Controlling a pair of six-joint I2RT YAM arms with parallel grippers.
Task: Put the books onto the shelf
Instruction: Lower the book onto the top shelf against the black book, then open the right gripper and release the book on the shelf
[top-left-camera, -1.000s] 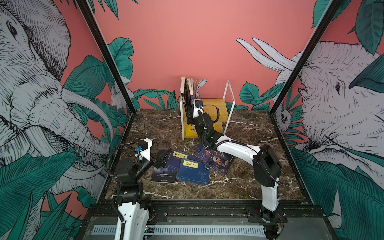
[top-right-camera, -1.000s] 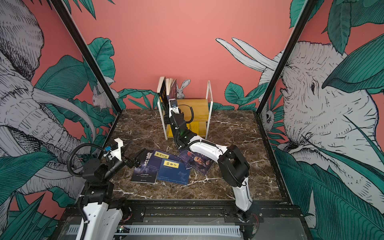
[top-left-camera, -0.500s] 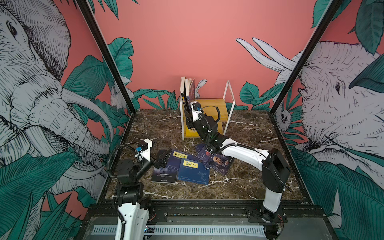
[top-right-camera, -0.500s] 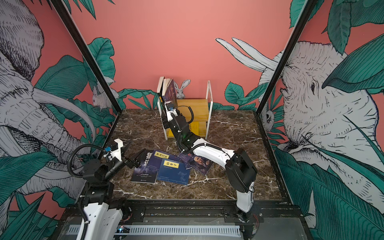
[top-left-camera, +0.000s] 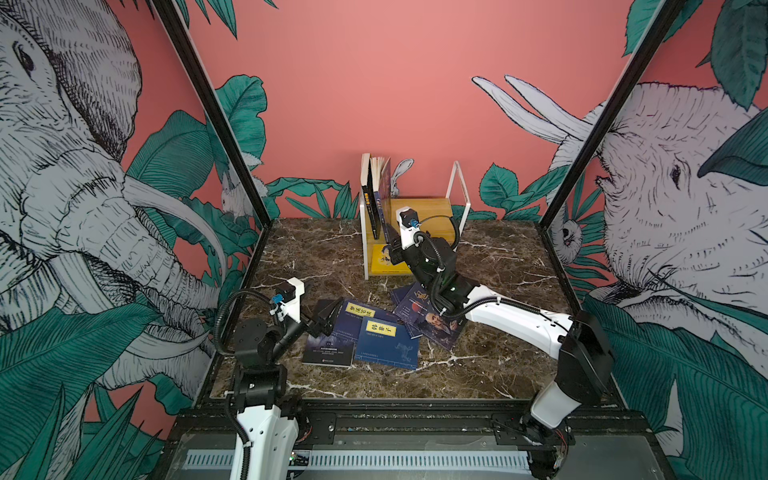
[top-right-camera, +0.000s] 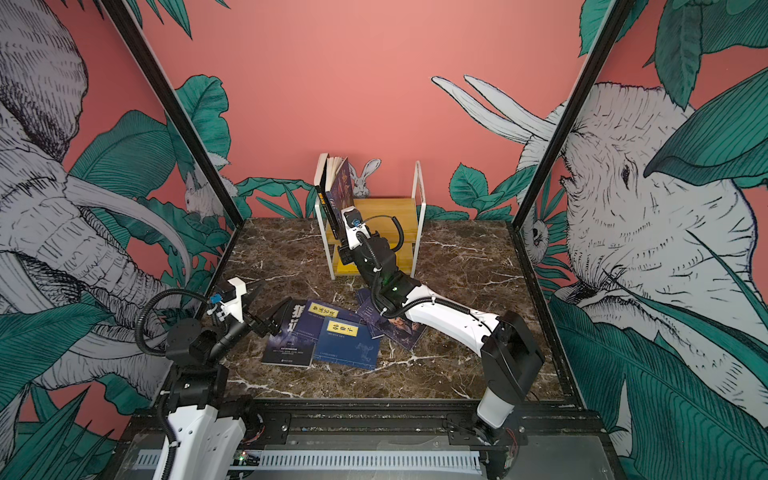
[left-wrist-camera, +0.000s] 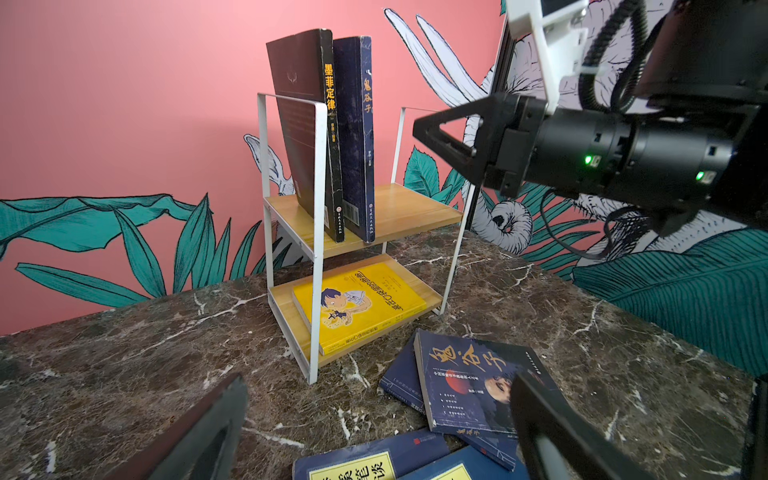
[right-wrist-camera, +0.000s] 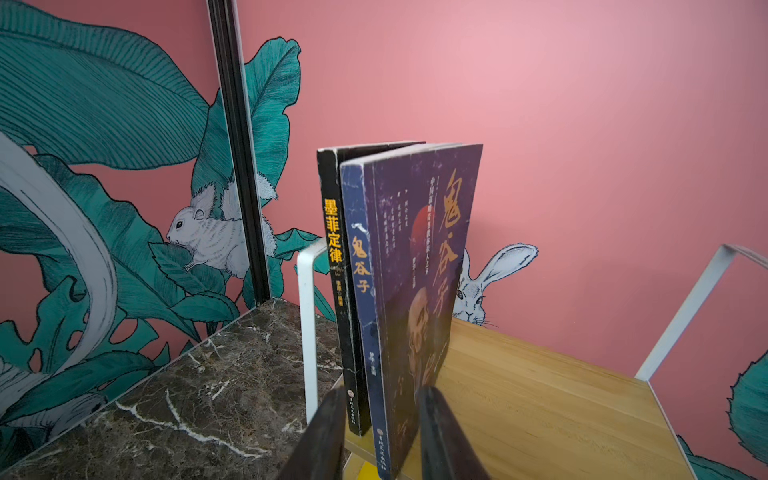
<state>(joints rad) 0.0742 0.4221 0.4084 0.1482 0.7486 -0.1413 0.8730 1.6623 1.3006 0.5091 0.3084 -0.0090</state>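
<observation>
Down at 7 o'clock, the left gripper hangs with its fingers wide apart, holding nothing. Near 6 o'clock, the other books lie flat on the table. Up at 12 o'clock, a purple book stands on the shelf. Just in front, the right gripper has its fingers a little apart, not squeezing. I think it should back straight out slowly, so the book stays up.
</observation>
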